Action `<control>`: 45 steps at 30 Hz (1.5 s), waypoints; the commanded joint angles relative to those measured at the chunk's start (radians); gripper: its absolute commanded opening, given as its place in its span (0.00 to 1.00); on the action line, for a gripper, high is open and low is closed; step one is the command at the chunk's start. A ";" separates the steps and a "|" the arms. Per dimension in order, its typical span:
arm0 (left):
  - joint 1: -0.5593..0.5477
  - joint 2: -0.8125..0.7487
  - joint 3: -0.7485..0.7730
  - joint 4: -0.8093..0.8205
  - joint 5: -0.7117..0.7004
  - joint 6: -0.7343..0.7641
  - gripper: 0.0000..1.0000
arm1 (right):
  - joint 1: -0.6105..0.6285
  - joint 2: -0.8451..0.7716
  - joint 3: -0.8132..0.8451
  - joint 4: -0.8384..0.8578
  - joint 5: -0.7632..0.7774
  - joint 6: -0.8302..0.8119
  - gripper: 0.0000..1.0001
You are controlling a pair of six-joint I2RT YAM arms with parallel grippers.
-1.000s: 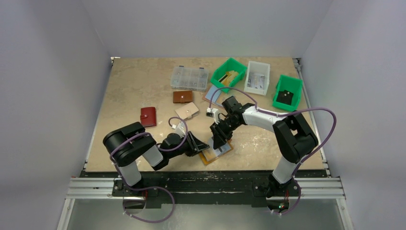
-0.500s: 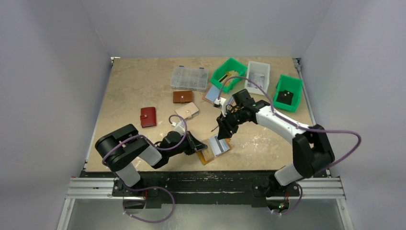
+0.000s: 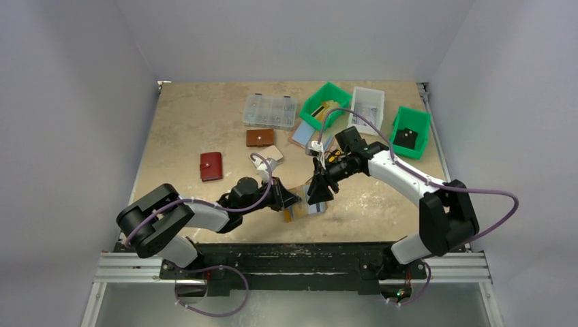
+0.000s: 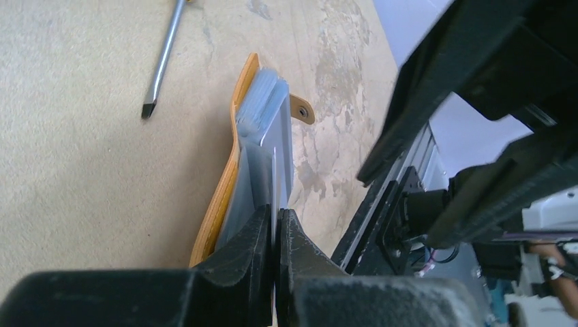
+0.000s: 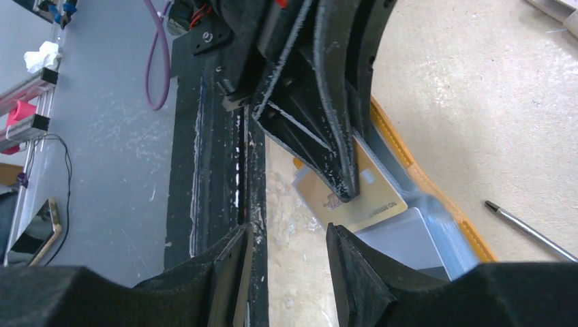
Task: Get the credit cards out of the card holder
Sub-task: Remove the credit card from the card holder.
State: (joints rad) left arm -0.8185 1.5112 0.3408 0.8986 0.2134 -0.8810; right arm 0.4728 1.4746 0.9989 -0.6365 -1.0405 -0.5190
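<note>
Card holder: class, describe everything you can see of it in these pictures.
The card holder is a small mustard, leather-looking wallet, lying open near the front edge of the table. Its inside is pale blue-grey, and a snap tab sticks out of one side. A beige card pokes out of it, pinched by the shut left end effector.

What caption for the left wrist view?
Left gripper shut on a card at the mustard card holder.

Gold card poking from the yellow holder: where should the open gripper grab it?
Probably the gold card at its bare corner beyond the left gripper, right gripper coming from the pocket's open end, jaws across both faces: it juts clear of the card holder.
</note>
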 commanded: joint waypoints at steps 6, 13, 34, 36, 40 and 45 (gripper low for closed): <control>0.005 -0.110 -0.008 0.100 0.090 0.223 0.00 | 0.001 -0.001 -0.032 0.057 -0.041 -0.012 0.51; -0.003 -0.165 -0.014 0.064 0.111 0.292 0.00 | -0.001 0.021 -0.023 0.057 -0.062 -0.020 0.51; -0.053 -0.191 -0.027 0.162 0.136 0.275 0.00 | -0.047 0.025 0.015 -0.097 -0.195 -0.199 0.52; -0.055 -0.191 -0.024 0.164 0.134 0.275 0.00 | -0.047 0.032 0.016 -0.102 -0.196 -0.200 0.51; -0.057 -0.196 -0.026 0.166 0.130 0.276 0.00 | -0.047 0.042 0.024 -0.113 -0.192 -0.199 0.51; -0.058 -0.211 -0.028 0.158 0.122 0.279 0.00 | -0.046 0.047 0.026 -0.114 -0.183 -0.197 0.51</control>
State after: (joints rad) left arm -0.8673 1.3518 0.3096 0.9382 0.3286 -0.6308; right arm 0.4252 1.5188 0.9871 -0.7376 -1.1999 -0.6968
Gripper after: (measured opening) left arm 0.036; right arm 0.514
